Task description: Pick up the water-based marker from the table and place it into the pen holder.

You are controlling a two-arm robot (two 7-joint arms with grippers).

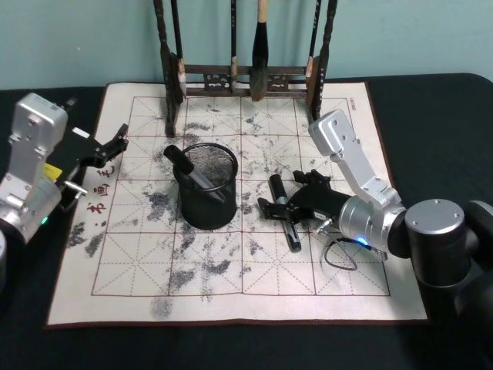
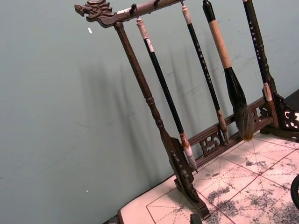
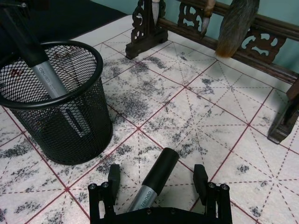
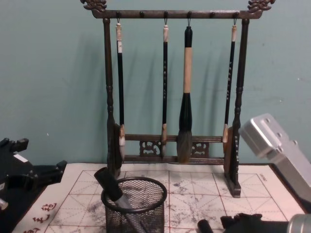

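- Lying flat on the ink-smudged calligraphy mat (image 1: 254, 270), the water-based marker (image 3: 158, 175) sits just to the right of the pen holder (image 1: 208, 210), apart from it.
- The marker has a grey barrel and a black cap; in the right wrist view the capped end points toward the brush rack (image 4: 170, 14).
- The right pincer (image 1: 283, 196) is low over the mat and straddles the marker, its fingers (image 3: 113, 176) spread, one on either side of the barrel with a gap showing on each side.
- The pen holder stands upright near the middle of the mat, and a second marker (image 1: 189, 168) leans inside it, its black cap rising above the rim on the left.
- The left pincer (image 1: 115, 142) hangs idle over the left edge of the mat, well away from the pen holder, its fingers spread and holding nothing.
- The mat lies on the dark table (image 1: 431, 108), with the brush rack standing along its far edge and brushes hanging from it.
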